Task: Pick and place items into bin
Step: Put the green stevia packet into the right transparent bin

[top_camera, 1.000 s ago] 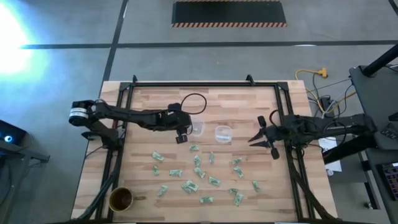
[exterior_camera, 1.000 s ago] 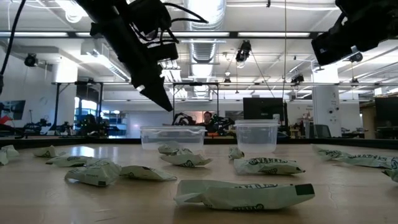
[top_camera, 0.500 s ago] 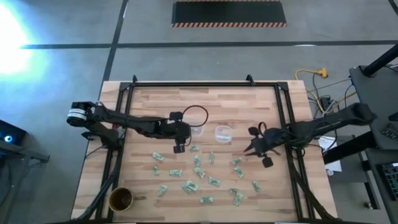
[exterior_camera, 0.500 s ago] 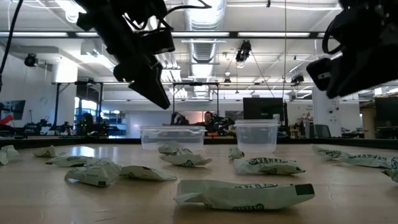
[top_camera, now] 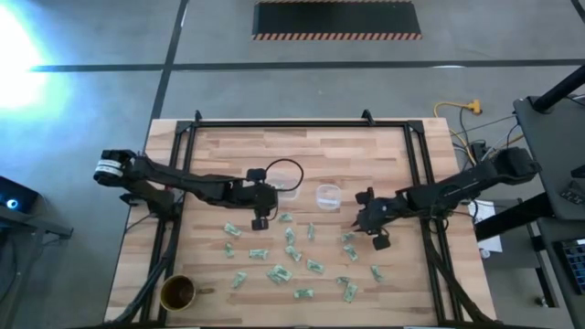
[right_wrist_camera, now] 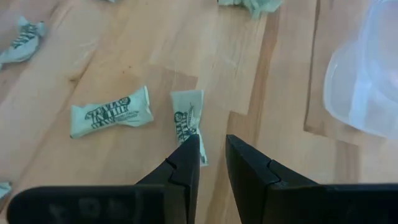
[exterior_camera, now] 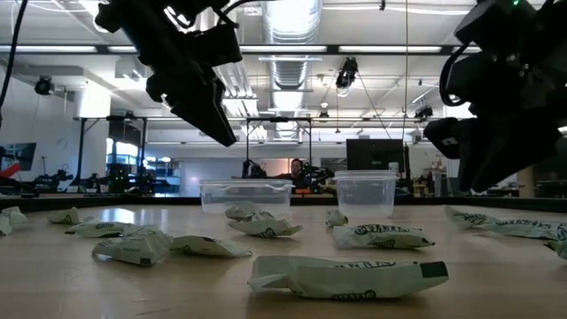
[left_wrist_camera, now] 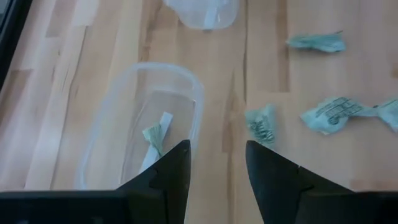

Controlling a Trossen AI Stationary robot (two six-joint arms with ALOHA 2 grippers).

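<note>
Your wooden tabletop (top_camera: 302, 146) fronts a workshop hall; items (top_camera: 291, 251) lie scattered toward its near edge, beneath both spread, empty grippers: left gripper (left_wrist_camera: 216, 163), right gripper (right_wrist_camera: 212, 155).

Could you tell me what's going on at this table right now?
Two robot arms are sorting small green-and-white wrapped pieces into clear plastic bins. The left pincer is open and empty, just beside the rectangular bin, which already holds one wrapped piece. The right pincer is low over a wrapped piece lying on the table, with its fingers a little apart and gripping nothing yet. Many more pieces are scattered over the wood, and a second, round bin stands nearby.
</note>
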